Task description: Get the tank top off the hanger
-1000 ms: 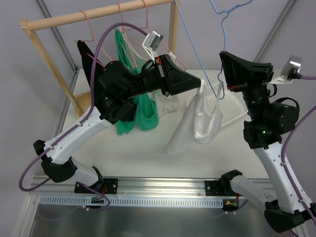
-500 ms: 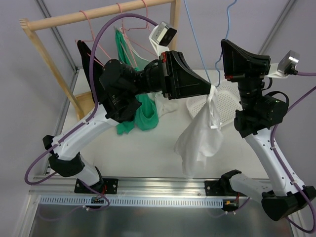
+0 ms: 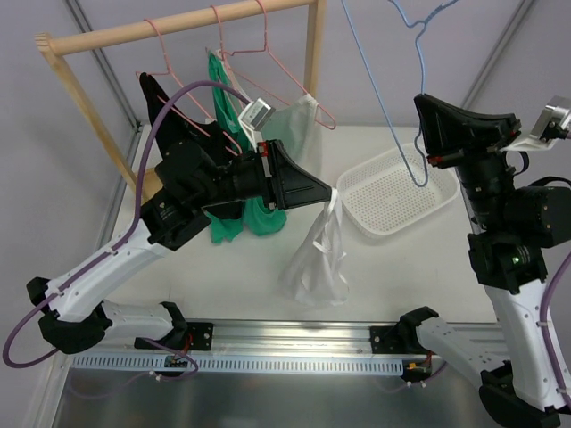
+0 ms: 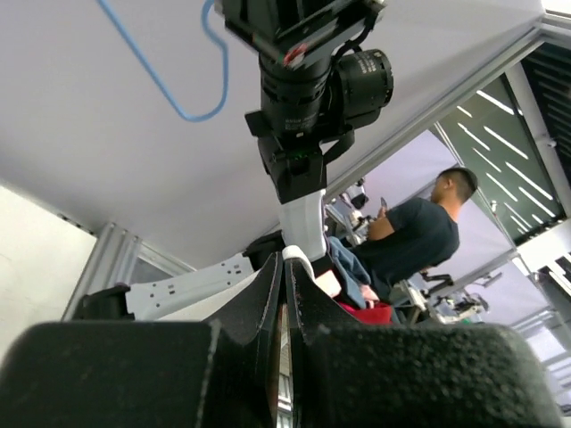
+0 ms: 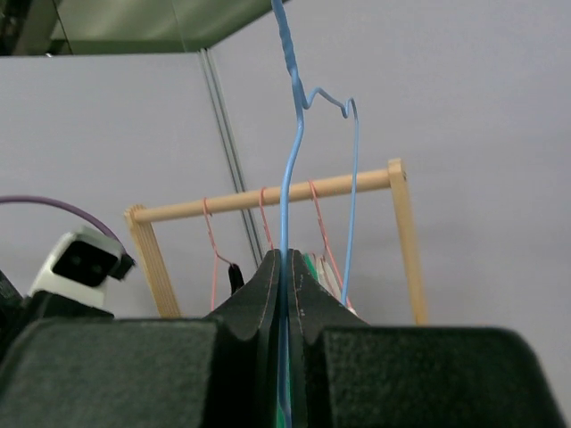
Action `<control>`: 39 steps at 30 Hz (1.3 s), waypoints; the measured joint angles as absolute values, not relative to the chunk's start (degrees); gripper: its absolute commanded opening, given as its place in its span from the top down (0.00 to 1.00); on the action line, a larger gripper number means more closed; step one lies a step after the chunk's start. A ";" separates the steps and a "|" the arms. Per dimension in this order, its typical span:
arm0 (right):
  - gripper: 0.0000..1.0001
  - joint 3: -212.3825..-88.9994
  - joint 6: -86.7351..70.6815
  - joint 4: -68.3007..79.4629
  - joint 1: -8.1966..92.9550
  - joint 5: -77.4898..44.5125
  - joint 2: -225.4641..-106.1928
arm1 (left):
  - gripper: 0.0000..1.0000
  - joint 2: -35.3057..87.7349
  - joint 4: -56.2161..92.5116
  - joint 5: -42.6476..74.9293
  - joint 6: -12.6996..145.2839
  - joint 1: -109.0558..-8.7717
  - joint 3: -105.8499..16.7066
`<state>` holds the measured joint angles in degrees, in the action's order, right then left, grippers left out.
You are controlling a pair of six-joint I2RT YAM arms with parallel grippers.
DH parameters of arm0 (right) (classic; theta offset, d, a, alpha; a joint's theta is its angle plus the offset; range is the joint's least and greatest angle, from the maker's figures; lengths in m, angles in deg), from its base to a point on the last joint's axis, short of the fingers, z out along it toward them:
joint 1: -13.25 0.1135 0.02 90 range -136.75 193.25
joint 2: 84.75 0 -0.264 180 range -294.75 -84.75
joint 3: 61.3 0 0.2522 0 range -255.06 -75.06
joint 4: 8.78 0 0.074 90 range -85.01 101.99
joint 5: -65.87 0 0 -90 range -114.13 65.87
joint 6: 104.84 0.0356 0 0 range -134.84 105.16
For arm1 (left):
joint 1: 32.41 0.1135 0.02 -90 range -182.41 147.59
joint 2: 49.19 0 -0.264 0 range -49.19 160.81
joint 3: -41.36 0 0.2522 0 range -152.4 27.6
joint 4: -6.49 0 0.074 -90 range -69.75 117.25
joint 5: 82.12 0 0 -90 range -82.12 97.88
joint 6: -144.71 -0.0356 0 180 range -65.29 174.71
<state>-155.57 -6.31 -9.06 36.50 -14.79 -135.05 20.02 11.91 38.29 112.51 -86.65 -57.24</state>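
Fingers of the left gripper are pressed together, with only a thin slit between them. In the top view they pinch a strap of the white tank top just to the left of the white basket. This arm reaches out from in front of the wooden rack, which stands well to the left of the basket and behind it. On the rack hang pink hangers with a green garment and other clothes.

The tank top hangs down from the pinched strap as a long loose fold, at the front left corner of the basket. I cannot tell if its lower edge touches the table.

To the right of the basket stands the right arm. The right gripper is raised above the basket's far right side. Its fingers are closed tightly on the thin wire of the blue hanger. The wire runs up from between them, and one bent end hangs down over the basket. The hanger and the tank top are well apart.
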 measured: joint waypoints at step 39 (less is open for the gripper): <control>1.00 -179.81 -16.10 11.99 35.19 -4.23 -168.38 | 1.00 11.54 27.08 26.95 93.61 -84.44 -55.86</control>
